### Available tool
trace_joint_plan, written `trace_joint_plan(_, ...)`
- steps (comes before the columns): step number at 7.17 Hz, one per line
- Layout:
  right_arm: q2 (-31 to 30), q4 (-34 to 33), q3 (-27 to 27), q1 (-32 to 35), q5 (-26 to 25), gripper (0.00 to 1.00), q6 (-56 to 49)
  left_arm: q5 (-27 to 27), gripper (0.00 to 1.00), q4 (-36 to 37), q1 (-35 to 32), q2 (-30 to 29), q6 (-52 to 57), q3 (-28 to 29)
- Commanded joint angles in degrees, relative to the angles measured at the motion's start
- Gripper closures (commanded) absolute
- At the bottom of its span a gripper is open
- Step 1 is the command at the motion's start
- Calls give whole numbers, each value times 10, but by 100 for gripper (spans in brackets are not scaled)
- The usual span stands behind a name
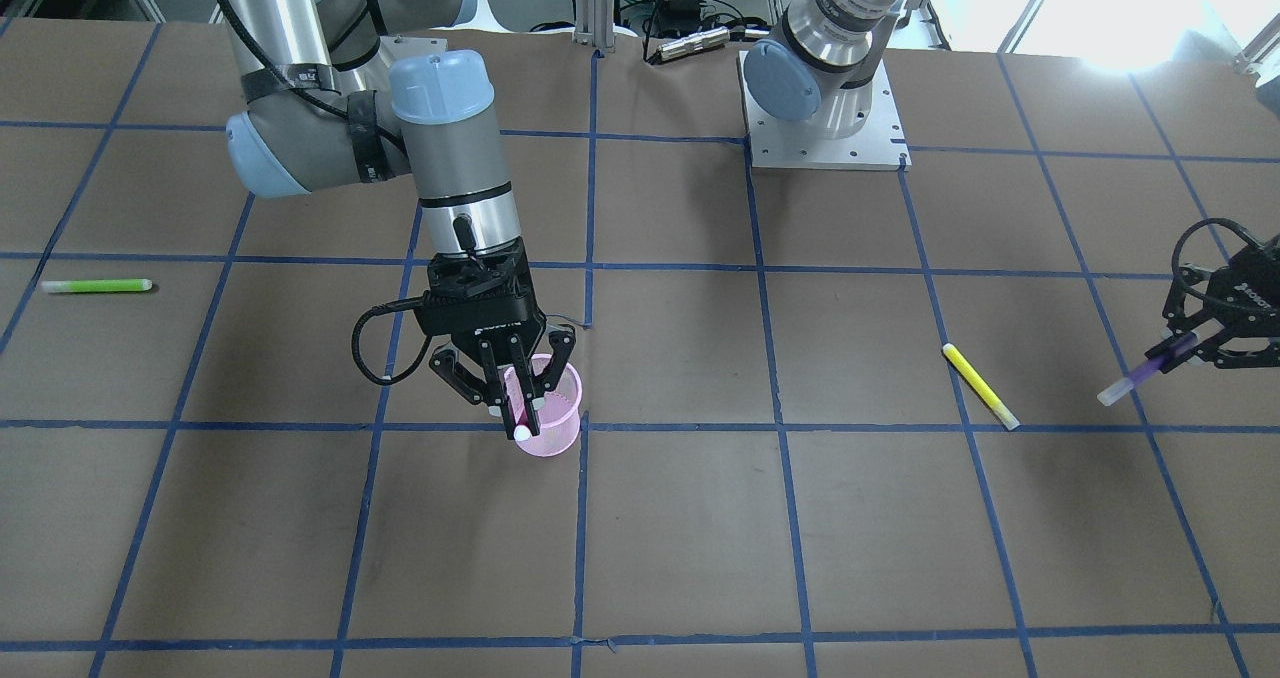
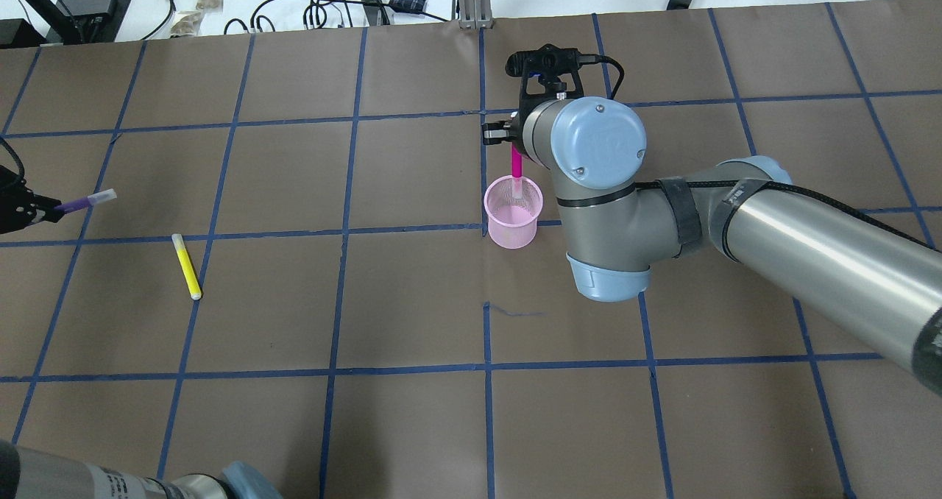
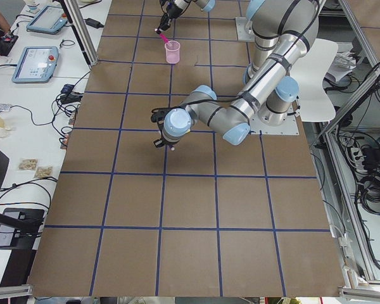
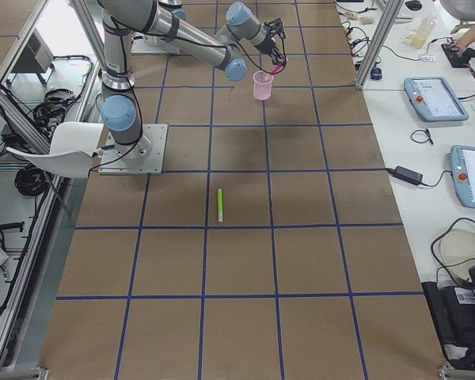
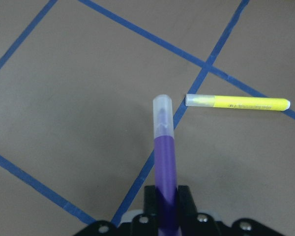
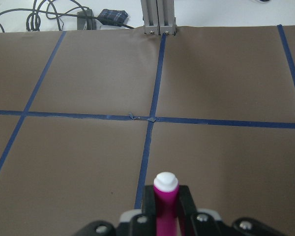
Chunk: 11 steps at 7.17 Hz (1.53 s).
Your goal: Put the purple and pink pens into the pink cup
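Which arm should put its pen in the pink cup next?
Right. The right gripper holds the pink pen over the pink mesh cup; the left gripper holds the purple pen far off.

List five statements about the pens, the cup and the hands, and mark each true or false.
1. The right hand holds the pink pen at the pink cup's mouth. True.
2. The purple pen is in the cup. False: the left hand holds it, away from the cup.
3. The yellow pen lies on the table. True.
4. The green pen is in a hand. False: it lies on the table.
5. The cup lies on its side. False: it stands upright.
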Motion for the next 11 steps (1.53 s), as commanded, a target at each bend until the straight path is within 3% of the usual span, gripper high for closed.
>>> trace_joint_plan(1,1,1,13,1,0,100,0,11,100,-56,-63,72,-35,1)
trace_joint_plan(2,1,1,20,1,1,99,0,25,100,-72,-102,93,-55,1)
trace_joint_plan(3,1,1,21,1,1,75,4,45,100,-76,-144,112,-79,0)
trace_joint_plan(4,2,-1,21,0,-1,41,4,67,100,-77,-186,130,-104,1)
trace_joint_plan(5,2,0,18,0,-1,15,4,80,100,-75,-222,145,-145,1)
trace_joint_plan(6,-2,5,11,-8,1,0,2,80,100,-76,-256,153,-182,-1)
trace_joint_plan(7,-4,44,-8,-22,6,0,1,82,100,-74,-305,159,-229,-2)
trace_joint_plan(8,-4,115,-51,-42,13,0,0,124,100,-54,-368,148,-279,1)
trace_joint_plan(10,-6,328,-163,-105,48,0,-13,163,100,-6,-466,138,-394,0)
trace_joint_plan(11,-6,446,-210,-151,49,0,-40,223,100,38,-520,123,-464,-4)
